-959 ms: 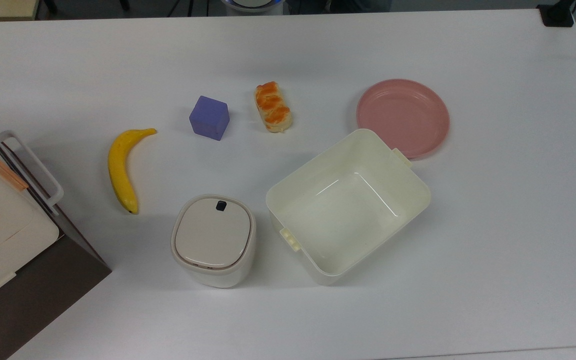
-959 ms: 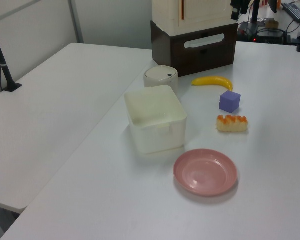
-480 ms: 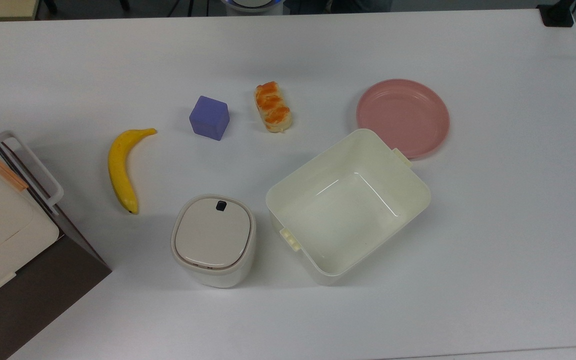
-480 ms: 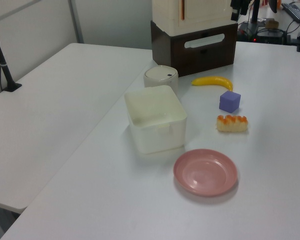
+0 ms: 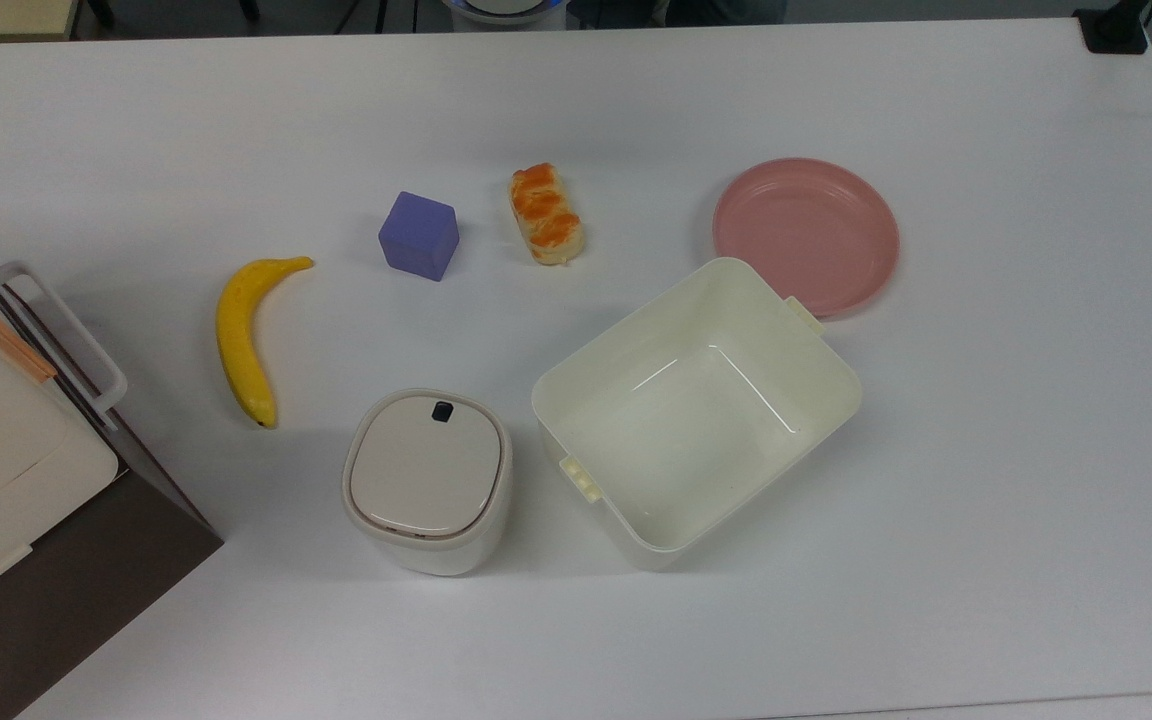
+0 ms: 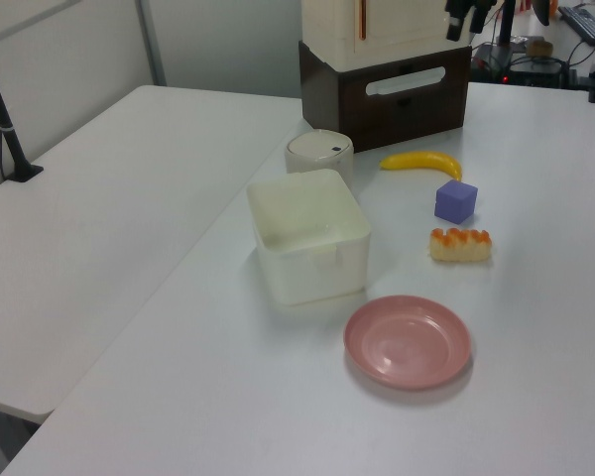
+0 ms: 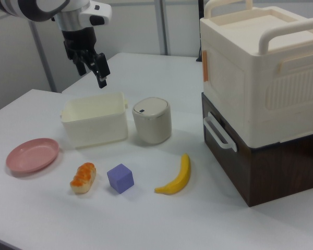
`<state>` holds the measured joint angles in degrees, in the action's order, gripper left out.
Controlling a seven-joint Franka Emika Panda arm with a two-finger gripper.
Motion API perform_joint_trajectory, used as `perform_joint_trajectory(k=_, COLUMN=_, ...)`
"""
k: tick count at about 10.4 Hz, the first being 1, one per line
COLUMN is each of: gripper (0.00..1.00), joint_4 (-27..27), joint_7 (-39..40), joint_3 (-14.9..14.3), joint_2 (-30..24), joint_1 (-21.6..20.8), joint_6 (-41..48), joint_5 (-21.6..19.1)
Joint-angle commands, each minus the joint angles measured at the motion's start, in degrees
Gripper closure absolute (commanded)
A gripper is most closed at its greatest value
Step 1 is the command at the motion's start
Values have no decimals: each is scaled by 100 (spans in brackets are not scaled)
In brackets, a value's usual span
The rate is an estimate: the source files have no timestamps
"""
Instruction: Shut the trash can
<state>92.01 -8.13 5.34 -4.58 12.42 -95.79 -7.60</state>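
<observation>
Nothing seems left to do on the lid itself, as far as we can judge: the trash can point(image 5: 427, 482) stands on the white table point(image 5: 986, 480) with its beige lid point(image 5: 426, 468) lying flat and flush in the rim, the small black button point(image 5: 443, 410) showing on top. In the right view the can point(image 7: 152, 120) sits well below our claw point(image 7: 93, 68) and off toward the right view's right, with clear air between them; we touch nothing.

Our claw hangs high, its two dark fingers point(image 7: 101, 69) pointing down and a little apart, with nothing held between them. Directly beneath it, roughly, is the open cream tub point(image 7: 95, 119), which stands just beside the can without our being able to tell if they touch. Farther below and toward the right view's left lies the pink plate point(image 7: 32, 153); the bread roll point(image 7: 83, 177), purple cube point(image 7: 120, 177) and banana point(image 7: 176, 177) lie lower still, nearer the camera. The stacked cream and brown boxes point(image 7: 261, 94) stand well off to the right view's right.

We would call the task done, or very nearly; at most a check that the lid has latched remains.
</observation>
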Motion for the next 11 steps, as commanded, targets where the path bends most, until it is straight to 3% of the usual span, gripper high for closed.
perform_joint_trajectory(k=1, gripper=0, joint_4=141, joint_7=-322, joint_3=-24, joint_2=-34, joint_1=-73, joint_6=-273, joint_5=-92)
perform_joint_trajectory(k=4, gripper=0, joint_4=133, joint_7=144, joint_3=-32, joint_2=-34, joint_1=-82, joint_6=-46, joint_5=-83)
perform_joint_trajectory(k=11, gripper=0, joint_4=141, joint_7=83, joint_3=-15, joint_2=-52, joint_1=-100, joint_6=26, joint_5=-39)
